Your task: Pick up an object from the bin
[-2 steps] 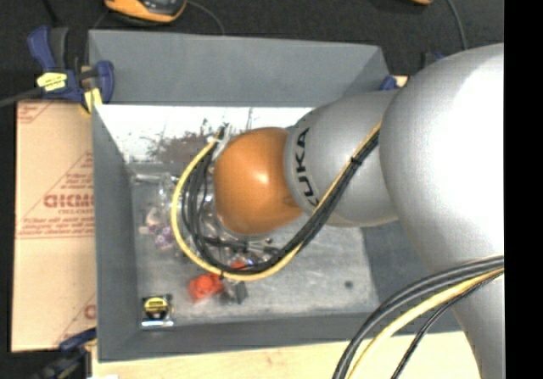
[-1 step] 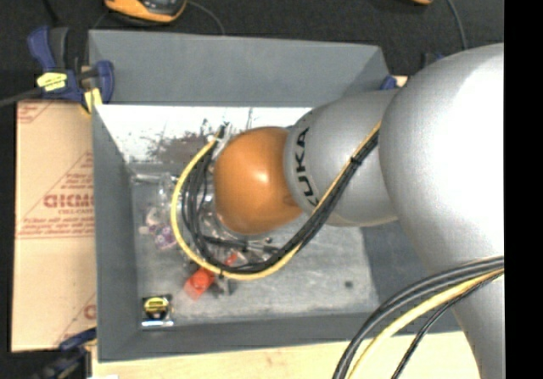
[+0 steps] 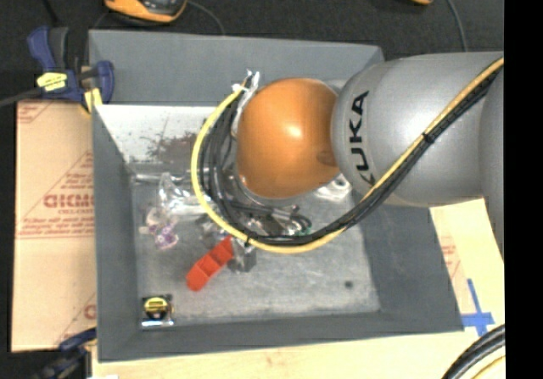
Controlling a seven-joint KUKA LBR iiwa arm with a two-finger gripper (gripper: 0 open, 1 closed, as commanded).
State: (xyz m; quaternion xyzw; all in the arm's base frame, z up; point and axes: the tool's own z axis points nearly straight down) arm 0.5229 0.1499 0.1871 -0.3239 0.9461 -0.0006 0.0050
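— Under the orange wrist cover point(image 3: 284, 136), low over the bin's point(image 3: 254, 72) middle: gripper point(image 3: 244, 254), right beside a red blocky piece point(image 3: 208, 267) lying aslant on the floor, touching or nearly so
— Spread or pressed together?
— Cannot tell; hidden by the wrist and cables point(image 3: 204, 157)
— Anything else close by?
— Clear plastic bits point(image 3: 165, 208) to the left, small yellow-and-black tape measure point(image 3: 155, 308) in the lower left corner, well apart
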